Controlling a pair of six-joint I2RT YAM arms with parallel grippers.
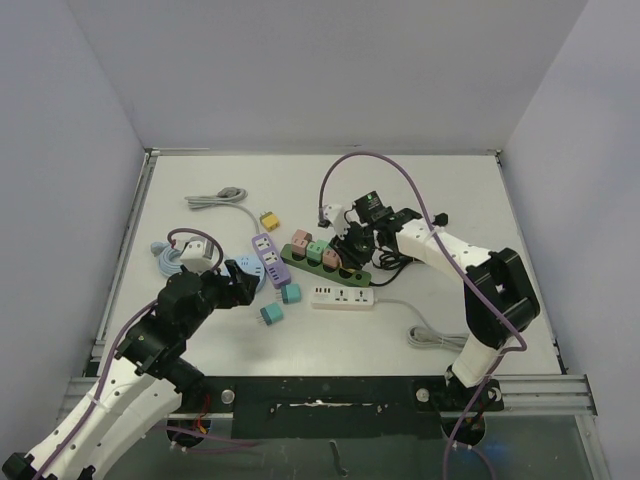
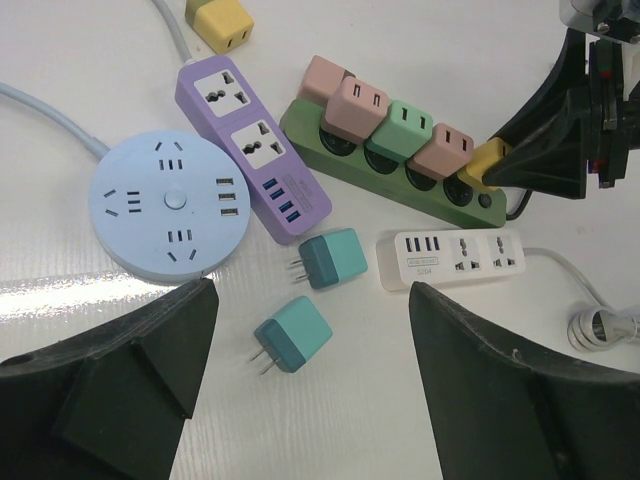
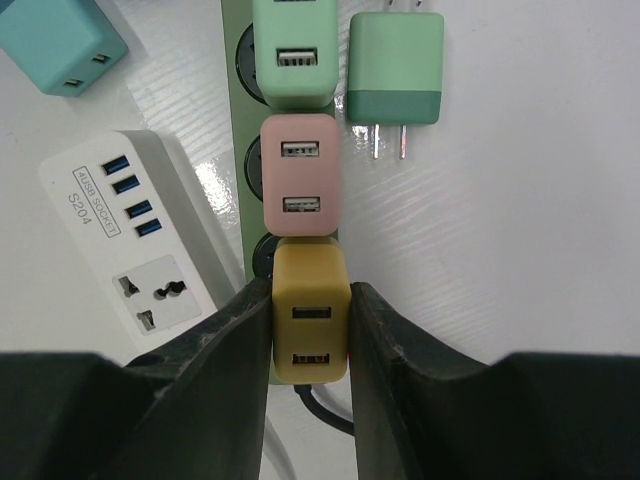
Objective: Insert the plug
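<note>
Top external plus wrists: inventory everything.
Long power strip: 1, dark green, centre.
Flat power strip: 1, purple, left of green.
Round socket hub: 1, light blue, left.
USB power strip: 1, white, front.
Pink adapter cubes: 3, pink, along green strip.
Mint adapter cubes: 2, mint, one plugged, one loose.
Teal adapter cubes: 2, teal, loose by white strip.
Yellow adapter cubes: 2, yellow, one gripped at strip end, one far back.
Cables: 4, grey at back left, light blue at far left, black and grey at right.
Left fingers: 2, black, open over teal cubes.
Right fingers: 2, black, shut on yellow cube.

Yellow two-port plug [image 3: 310,312], upright at the end socket of the green power strip [image 3: 236,160].
</note>
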